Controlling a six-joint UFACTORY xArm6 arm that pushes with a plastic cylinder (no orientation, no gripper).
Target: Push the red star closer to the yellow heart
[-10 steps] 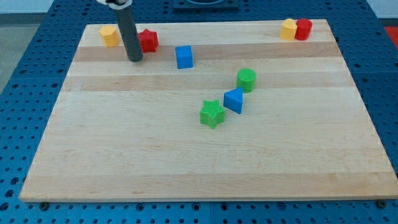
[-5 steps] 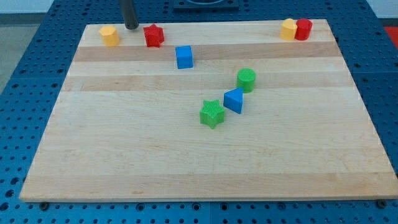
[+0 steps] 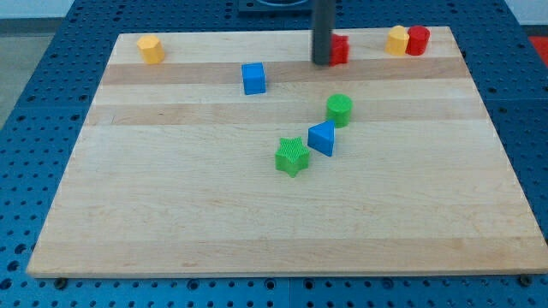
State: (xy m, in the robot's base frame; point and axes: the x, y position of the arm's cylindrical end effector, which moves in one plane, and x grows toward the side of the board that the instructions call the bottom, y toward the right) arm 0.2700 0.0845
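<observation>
The red star (image 3: 341, 50) lies near the view's top edge, right of centre, partly hidden behind my rod. My tip (image 3: 323, 62) rests against the star's left side. The yellow heart (image 3: 396, 39) sits at the view's top right, a short gap to the right of the star. A red cylinder (image 3: 418, 39) touches the heart's right side.
A second yellow block (image 3: 151, 49) sits at the top left corner. A blue cube (image 3: 253, 78) lies left of my tip. A green cylinder (image 3: 339, 109), a blue triangular block (image 3: 322, 138) and a green star (image 3: 292, 156) cluster mid-board.
My tip swung behind the red star and swept right along the top of the board. The red star moved with it from beside the top-left yellow block to near the yellow heart.
</observation>
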